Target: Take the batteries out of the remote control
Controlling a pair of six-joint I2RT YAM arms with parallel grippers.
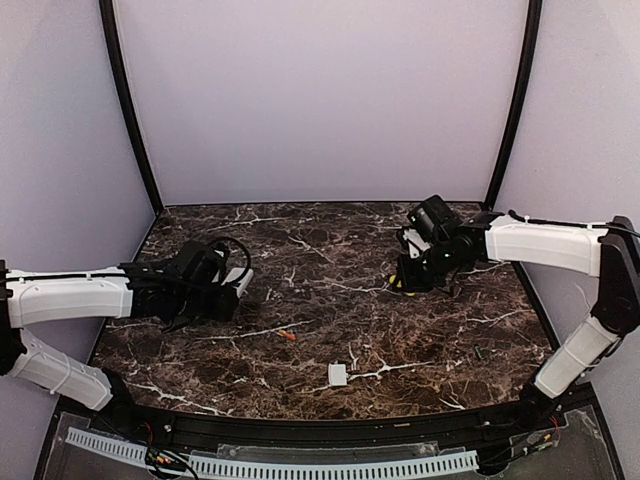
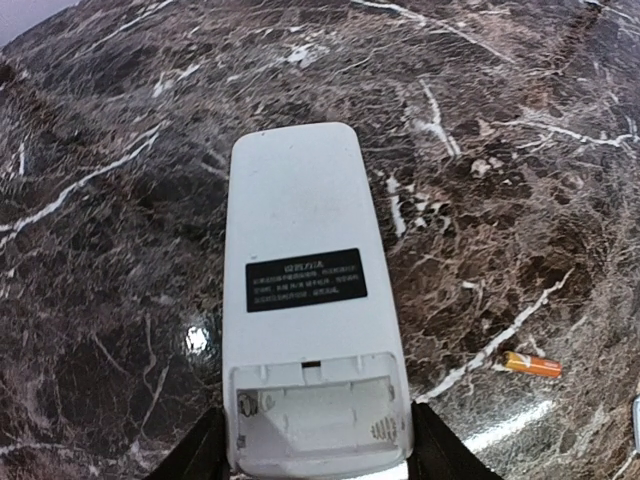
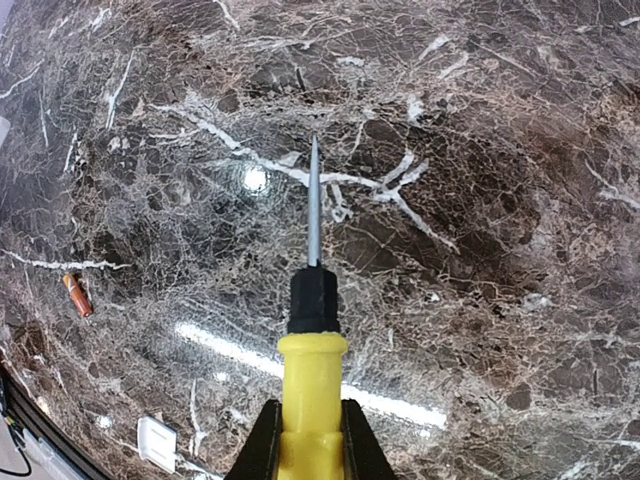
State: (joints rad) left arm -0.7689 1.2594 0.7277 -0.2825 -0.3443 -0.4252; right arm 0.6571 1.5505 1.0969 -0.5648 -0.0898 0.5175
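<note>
Left gripper (image 2: pixel 315 458): clamped on the remote (image 2: pixel 305 280) at its near end, one finger (image 2: pixel 190 455) on each long edge beside the open bay (image 2: pixel 315 420).
Remote: left side of the desk (image 1: pixel 330 250), back up; bay looks empty; resting or lifted, cannot tell.
Right gripper (image 3: pixel 310 445): closed on the screwdriver (image 3: pixel 312 375) handle, tip aimed at bare desk, right of the middle.
Battery (image 1: pixel 287 336): orange one lies loose mid-desk, right of the remote, well apart from it.
Second battery: not found for sure.
Cover (image 1: pixel 337 375): white square, nearer than the battery.
Handling: battery probably light, stiff, smooth, likely to roll; pinch across its middle.
Arm pose: left forearm low, reaching right; right forearm reaching left, wrist dipped.
</note>
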